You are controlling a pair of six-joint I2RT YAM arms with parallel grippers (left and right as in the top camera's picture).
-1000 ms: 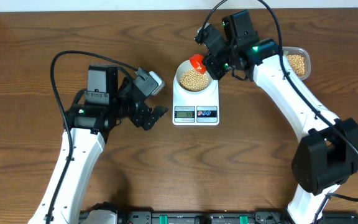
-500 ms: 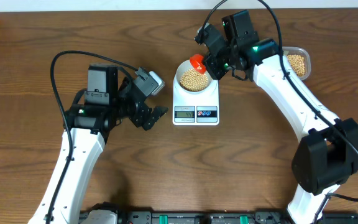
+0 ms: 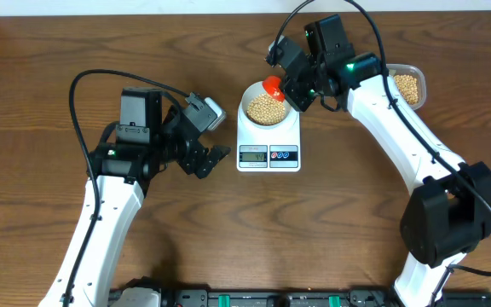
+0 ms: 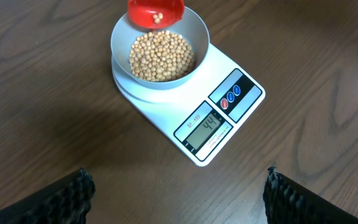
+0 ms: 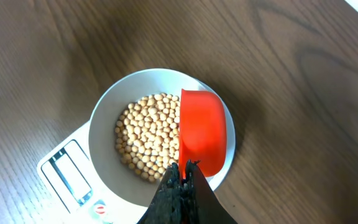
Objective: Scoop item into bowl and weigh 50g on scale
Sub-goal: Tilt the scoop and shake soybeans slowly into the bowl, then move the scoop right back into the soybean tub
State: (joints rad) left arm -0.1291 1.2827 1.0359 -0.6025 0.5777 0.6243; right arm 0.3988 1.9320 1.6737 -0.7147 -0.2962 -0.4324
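Topping up the bowl (image 4: 197, 38) is the step I am running now. The right gripper (image 5: 182, 169) is clamping its closed jaws on the handle of a red scoop (image 5: 202, 130) and is holding it tipped over the bowl's far rim. From the left wrist view only a few beans (image 4: 161, 56) are showing inside the scoop, while the main heap is sitting in the bowl. The bowl itself is resting on the platform of the scale (image 4: 166, 106). The display (image 4: 205, 126) is showing 44 by my reading, so I am judging the weight to be a little short of the target.

The left gripper (image 4: 179, 198) is hanging with its jaws spread wide and gripping nothing, just left of the scale and apart from it, so its camera is giving me the readout.

Next I am planning to tip out the last few beans, then go back to the clear tub (image 3: 407, 85) beside the right arm for a small part-scoop. That calls for trickling beans in slowly while I am watching the display, since a full scoop would likely overshoot.
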